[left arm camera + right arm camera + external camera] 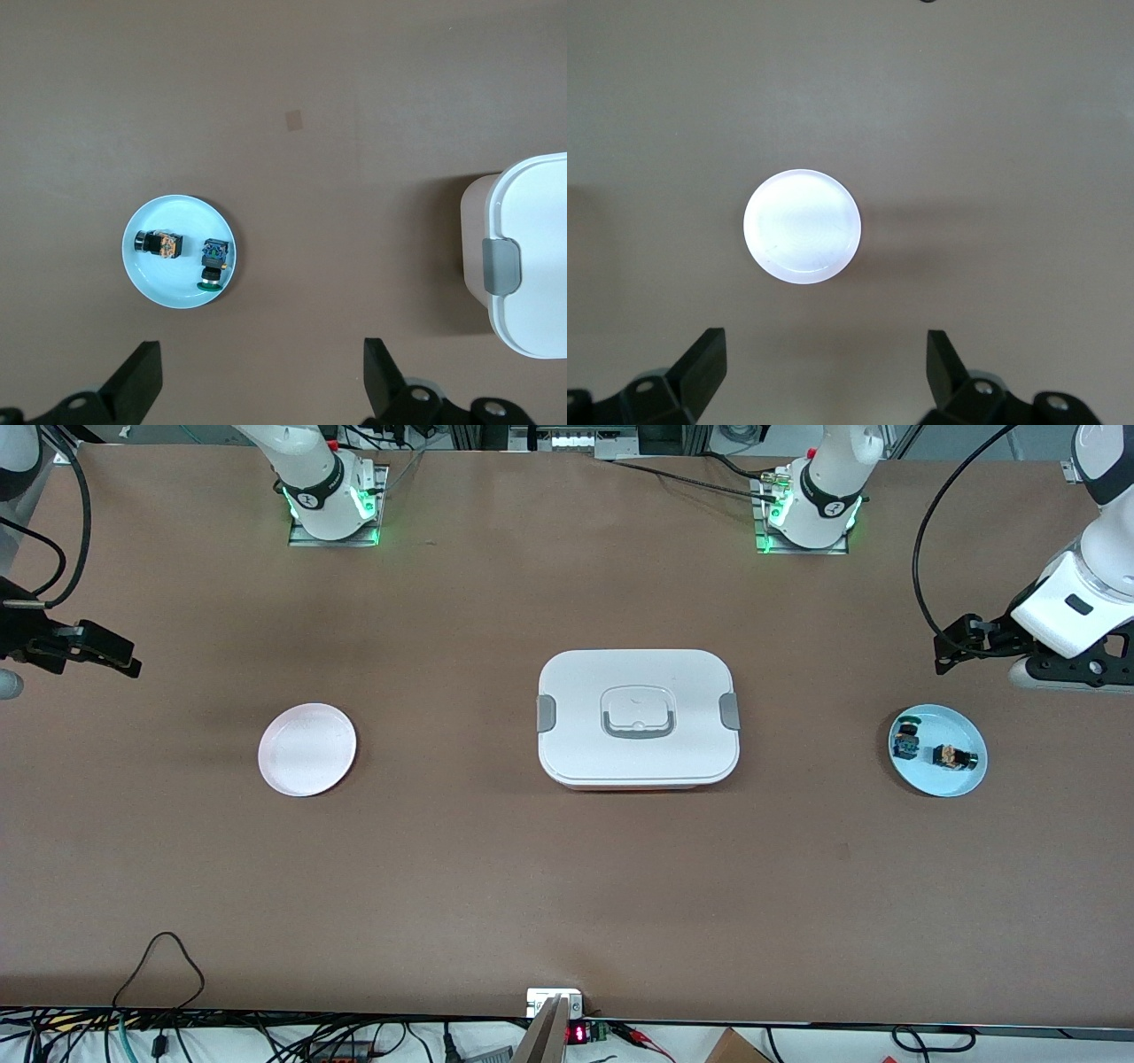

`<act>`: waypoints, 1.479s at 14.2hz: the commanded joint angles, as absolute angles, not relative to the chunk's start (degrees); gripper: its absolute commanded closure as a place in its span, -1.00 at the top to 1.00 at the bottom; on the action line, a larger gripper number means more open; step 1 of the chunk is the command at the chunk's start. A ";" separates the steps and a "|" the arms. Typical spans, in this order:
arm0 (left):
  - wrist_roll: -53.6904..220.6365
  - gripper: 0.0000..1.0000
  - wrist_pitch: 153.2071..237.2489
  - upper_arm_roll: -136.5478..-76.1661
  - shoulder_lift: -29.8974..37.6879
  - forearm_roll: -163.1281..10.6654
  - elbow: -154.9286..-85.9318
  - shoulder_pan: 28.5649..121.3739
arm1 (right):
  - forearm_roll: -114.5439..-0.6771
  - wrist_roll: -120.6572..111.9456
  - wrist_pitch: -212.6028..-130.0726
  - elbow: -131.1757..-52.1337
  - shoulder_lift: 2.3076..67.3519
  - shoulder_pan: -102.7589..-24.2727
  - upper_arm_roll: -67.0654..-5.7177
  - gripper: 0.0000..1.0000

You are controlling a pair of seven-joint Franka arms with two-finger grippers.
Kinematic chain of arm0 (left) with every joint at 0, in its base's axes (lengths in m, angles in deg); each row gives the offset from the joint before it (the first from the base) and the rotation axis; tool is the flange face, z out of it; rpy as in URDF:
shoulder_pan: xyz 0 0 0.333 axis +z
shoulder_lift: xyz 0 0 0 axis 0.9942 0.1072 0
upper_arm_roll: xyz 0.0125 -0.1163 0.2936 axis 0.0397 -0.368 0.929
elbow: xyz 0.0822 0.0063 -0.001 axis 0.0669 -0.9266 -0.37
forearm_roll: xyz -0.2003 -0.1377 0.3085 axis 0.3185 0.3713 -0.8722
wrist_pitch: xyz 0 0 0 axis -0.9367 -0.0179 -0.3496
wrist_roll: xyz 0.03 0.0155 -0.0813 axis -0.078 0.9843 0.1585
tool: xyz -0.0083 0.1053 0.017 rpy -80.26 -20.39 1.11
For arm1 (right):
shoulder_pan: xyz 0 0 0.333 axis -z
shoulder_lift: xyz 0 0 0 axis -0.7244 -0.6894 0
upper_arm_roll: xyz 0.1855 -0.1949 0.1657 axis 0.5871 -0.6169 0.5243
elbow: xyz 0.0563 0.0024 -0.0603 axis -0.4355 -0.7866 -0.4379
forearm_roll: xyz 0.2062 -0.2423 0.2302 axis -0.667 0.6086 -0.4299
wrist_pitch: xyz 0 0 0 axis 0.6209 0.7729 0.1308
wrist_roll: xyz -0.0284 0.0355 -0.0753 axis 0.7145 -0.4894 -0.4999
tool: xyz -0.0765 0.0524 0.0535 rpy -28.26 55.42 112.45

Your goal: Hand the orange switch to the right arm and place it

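The orange switch [952,757] lies on its side on a light blue plate [939,781] toward the left arm's end of the table. In the left wrist view the switch [158,243] lies on the same plate [177,220]. My left gripper [952,646] hangs open and empty over bare table close to the plate's rim; its fingers [142,376] stand wide apart. My right gripper [115,657] is open and empty over bare table at the right arm's end, and its fingers [704,359] stand wide apart.
A second small switch with a green cap [906,737] lies on the blue plate beside the orange one. A white lidded box [638,717] with grey clips stands mid-table. A pale pink plate [306,749] lies toward the right arm's end and also shows in the right wrist view [802,226].
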State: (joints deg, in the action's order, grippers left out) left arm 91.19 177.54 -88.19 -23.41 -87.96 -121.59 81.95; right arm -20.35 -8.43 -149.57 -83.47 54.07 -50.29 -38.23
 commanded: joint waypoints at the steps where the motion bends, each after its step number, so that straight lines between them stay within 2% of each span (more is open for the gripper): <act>1: 91.68 1.00 176.41 -87.94 -22.69 -88.21 -120.12 81.65 | -20.76 -9.04 -148.62 -82.98 54.60 -50.37 -38.33 1.00; 15: 91.42 1.00 174.31 -87.94 -21.46 -88.12 -118.54 81.56 | -20.76 -9.12 -148.62 -82.98 54.51 -50.37 -38.33 1.00; 21: 91.50 1.00 171.41 -87.42 -16.37 -87.33 -114.94 82.96 | -20.76 -9.04 -148.62 -82.98 54.51 -50.37 -38.33 1.00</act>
